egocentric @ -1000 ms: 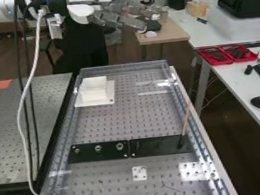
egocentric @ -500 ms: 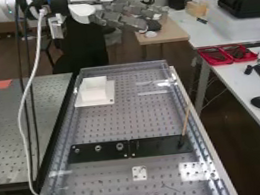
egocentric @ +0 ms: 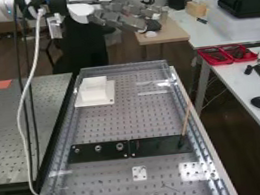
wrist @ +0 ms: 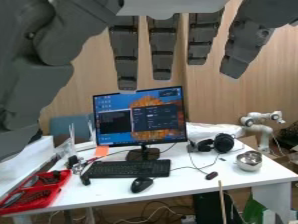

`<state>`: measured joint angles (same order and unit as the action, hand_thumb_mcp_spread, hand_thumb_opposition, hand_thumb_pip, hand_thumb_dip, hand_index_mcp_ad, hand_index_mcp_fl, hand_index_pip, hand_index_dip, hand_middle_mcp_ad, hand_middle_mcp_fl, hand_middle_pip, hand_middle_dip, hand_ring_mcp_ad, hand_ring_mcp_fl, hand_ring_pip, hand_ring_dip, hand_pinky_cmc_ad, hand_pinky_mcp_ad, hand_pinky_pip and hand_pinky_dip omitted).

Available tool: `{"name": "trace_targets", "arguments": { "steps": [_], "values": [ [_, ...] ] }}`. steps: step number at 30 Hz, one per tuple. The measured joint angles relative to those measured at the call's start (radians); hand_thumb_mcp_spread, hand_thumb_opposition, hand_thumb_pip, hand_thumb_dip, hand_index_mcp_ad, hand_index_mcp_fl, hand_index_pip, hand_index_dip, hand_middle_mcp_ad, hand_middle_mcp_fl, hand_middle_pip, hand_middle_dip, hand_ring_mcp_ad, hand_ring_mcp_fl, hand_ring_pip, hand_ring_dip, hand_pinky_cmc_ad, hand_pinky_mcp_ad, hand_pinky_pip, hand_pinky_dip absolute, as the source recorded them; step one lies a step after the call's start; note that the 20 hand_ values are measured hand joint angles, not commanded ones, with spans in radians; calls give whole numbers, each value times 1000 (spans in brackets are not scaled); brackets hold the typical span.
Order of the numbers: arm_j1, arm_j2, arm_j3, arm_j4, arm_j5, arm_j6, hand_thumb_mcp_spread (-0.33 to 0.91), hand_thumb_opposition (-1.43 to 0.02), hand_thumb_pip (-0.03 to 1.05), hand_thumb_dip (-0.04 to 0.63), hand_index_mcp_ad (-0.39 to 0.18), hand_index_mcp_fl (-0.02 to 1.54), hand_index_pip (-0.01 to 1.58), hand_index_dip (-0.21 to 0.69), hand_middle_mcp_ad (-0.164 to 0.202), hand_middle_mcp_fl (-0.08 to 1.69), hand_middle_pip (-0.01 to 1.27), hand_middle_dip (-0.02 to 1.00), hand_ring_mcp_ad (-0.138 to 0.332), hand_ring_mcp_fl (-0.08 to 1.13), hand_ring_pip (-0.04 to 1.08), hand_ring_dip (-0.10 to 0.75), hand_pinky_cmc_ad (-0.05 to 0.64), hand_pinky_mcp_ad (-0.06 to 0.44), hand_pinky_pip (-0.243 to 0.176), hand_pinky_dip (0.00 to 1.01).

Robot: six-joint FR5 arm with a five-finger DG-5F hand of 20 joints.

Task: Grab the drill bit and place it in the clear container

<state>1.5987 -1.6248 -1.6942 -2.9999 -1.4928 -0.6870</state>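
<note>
The hand [egocentric: 120,18] is held beyond the perforated bench [egocentric: 120,121]'s far edge, fingers spread straight. A white block [egocentric: 95,91] is seen near the far left corner, a thin rod [egocentric: 186,118] by the right edge.

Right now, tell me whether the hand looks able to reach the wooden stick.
Likely yes: the hand is open and its way to the stick looks free, though it hangs high, well back from the black plates.

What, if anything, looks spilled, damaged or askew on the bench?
Nothing looks spilled or damaged. The thin stick at one end of the black plates slants in the high view but looks nearly upright in the wrist view, so I cannot call it askew. The white box sits on its base.
</note>
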Motion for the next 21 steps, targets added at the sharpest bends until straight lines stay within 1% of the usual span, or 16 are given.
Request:
{"name": "trace_targets", "arguments": {
  "steps": [3,6,21],
  "values": [
    [0,1,1,-1,-2,-2,344,-670,195,59,-82,424,56,314,82,176,129,202,175,14,113,54,480,314,-89,152],
    [1,2,1,-2,-4,-4,340,-670,195,59,-70,428,56,314,86,180,129,202,173,14,113,54,480,314,-89,152],
    [2,1,2,-3,-3,-4,340,-668,195,59,-70,424,56,314,84,183,129,202,176,14,113,54,476,314,-89,152]
  ]
}}
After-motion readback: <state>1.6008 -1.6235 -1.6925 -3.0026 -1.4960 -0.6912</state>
